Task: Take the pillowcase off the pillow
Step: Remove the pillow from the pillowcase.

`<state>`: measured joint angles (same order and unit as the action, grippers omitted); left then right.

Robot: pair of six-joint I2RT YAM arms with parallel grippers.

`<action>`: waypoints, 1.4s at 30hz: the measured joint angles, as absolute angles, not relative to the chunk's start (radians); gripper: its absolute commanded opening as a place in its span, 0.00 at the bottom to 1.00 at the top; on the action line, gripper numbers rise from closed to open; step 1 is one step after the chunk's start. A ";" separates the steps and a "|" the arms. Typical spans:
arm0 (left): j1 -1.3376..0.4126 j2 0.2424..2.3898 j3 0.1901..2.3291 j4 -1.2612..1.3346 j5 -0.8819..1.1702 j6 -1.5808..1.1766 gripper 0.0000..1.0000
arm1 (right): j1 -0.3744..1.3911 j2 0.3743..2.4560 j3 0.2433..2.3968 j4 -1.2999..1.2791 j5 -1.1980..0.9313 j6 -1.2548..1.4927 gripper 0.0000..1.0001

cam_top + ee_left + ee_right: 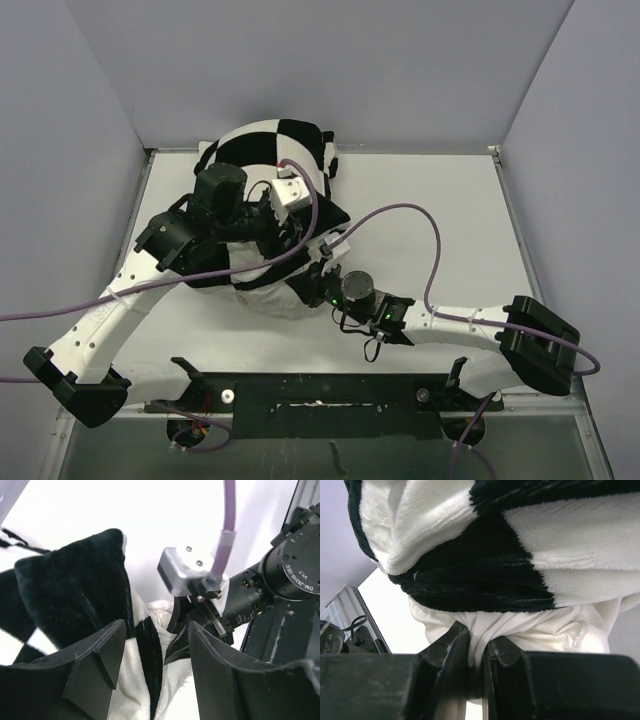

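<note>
The right claw (477,641), legible from both wrists, pinches the pillow (530,630) beneath the pillowcase (470,575); left claw (156,630) stands released.

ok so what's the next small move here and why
Probably close the left gripper on the pillowcase edge lying between its open jaws: the right gripper pinches the white pillow, so the cover can then be pulled off.

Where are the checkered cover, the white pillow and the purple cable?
checkered cover (270,140): overhead view, on its far end.
pillow (535,630): right wrist view, on the wrinkled white fabric below the cover.
purple cable (229,505): left wrist view, on its upper stretch.
</note>
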<state>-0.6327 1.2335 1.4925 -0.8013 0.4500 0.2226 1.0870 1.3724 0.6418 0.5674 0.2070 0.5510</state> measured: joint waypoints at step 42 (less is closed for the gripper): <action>-0.667 1.374 1.494 -0.821 0.154 0.316 0.61 | 1.146 1.341 0.585 0.614 0.172 0.518 0.00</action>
